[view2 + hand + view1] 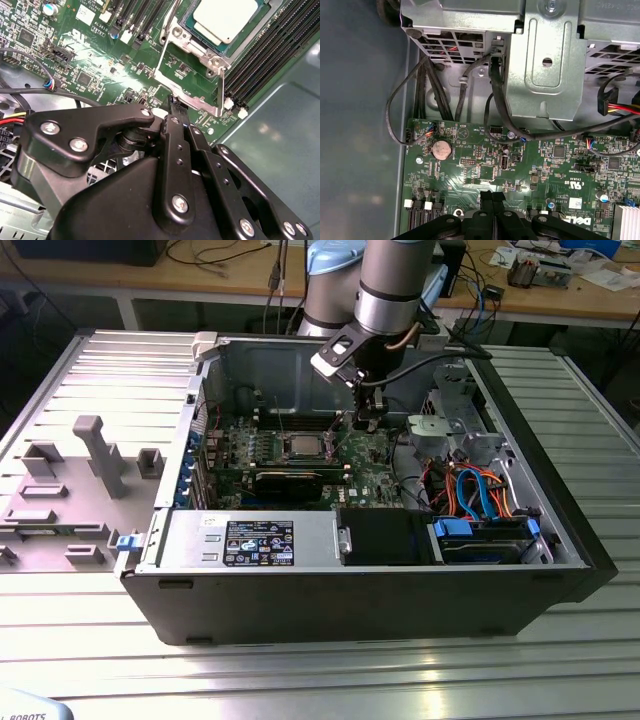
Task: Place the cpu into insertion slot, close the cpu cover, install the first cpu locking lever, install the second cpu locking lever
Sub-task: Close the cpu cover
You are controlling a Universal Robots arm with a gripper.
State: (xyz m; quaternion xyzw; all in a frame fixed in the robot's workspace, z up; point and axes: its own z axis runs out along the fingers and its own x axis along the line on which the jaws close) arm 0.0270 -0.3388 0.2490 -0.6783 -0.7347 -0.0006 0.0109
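The cpu [305, 447] [225, 17], with its silvery-grey top, lies in the insertion slot [187, 20] on the green board. The cpu cover [197, 44] stands open, swung up off the chip. The cover's free metal edge lies close to my fingertips. In the exterior view my gripper [362, 423] hangs just to the right of the socket. Both wrist views show the gripper [172, 102] [492, 196] shut, black fingers pressed together, low over the board, with nothing seen between them.
A long black graphics card [290, 480] lies in front of the socket, and memory slots [270, 55] run beside it. A metal drive cage [450, 430] [545, 65] with cables [480, 490] stands at the exterior view's right. A grey fixture plate [80, 470] sits outside the case.
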